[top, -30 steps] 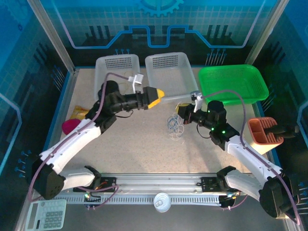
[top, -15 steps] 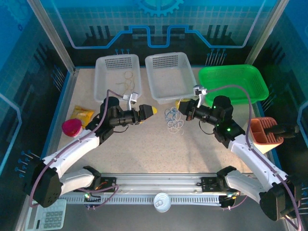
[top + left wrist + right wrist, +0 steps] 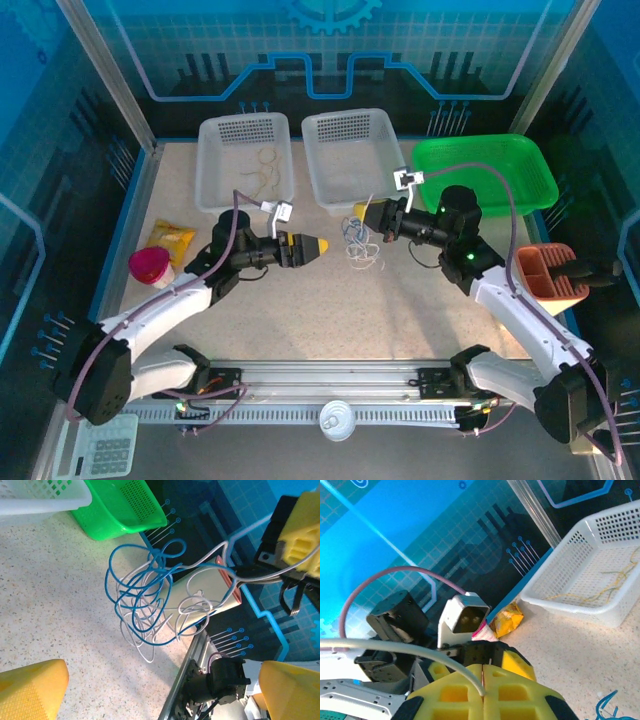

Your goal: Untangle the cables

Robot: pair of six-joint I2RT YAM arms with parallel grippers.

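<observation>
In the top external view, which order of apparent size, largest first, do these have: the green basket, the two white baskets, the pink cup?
1. green basket
2. left white basket and right white basket: they look alike, so I do not rank them
3. pink cup, clearly the smallest

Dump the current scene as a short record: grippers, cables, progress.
left gripper: open, fingers spread, holding nothing, aimed at the tangle
right gripper: shut on a white cable
tangle: blue and white loops knotted together, trailing from the held white cable, between the two grippers
yellowish cable: apart from the tangle, lying in the left white basket
progress: blue and white not yet separated
</observation>
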